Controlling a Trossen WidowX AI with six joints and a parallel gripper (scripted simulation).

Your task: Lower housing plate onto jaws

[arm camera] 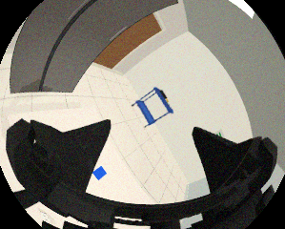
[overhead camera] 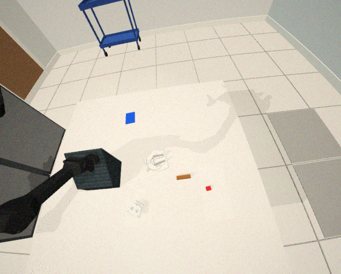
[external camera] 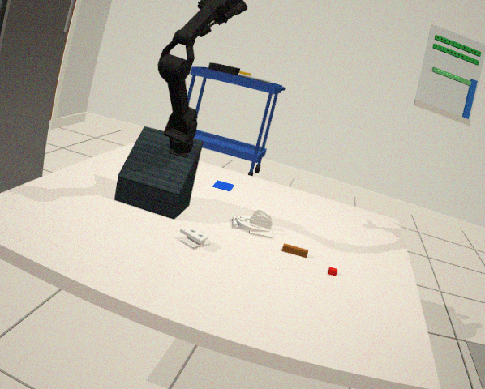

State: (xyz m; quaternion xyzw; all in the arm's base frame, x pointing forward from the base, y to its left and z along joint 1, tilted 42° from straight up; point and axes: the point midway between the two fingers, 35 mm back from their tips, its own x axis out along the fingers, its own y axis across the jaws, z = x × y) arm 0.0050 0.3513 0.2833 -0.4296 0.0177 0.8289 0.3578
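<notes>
One wide-open, empty end effector (arm camera: 153, 128)

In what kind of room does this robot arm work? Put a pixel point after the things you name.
Probably a workshop or robotics lab: a blue two-shelf wheeled cart (overhead camera: 120, 37) (external camera: 238, 79) (arm camera: 145, 113) stands on the tiled floor, a panel with green strips (external camera: 427, 91) hangs on the wall, and a tall grey cabinet (overhead camera: 20, 124) (external camera: 16, 100) (arm camera: 61, 52) stands nearby.

- Black arm (external camera: 178, 87) raised on dark block (external camera: 159, 160).
- White plate with two holes (external camera: 194, 236) lies apart from brown bar (external camera: 294, 250).
- Red cube (external camera: 332, 271) near bar.
</notes>
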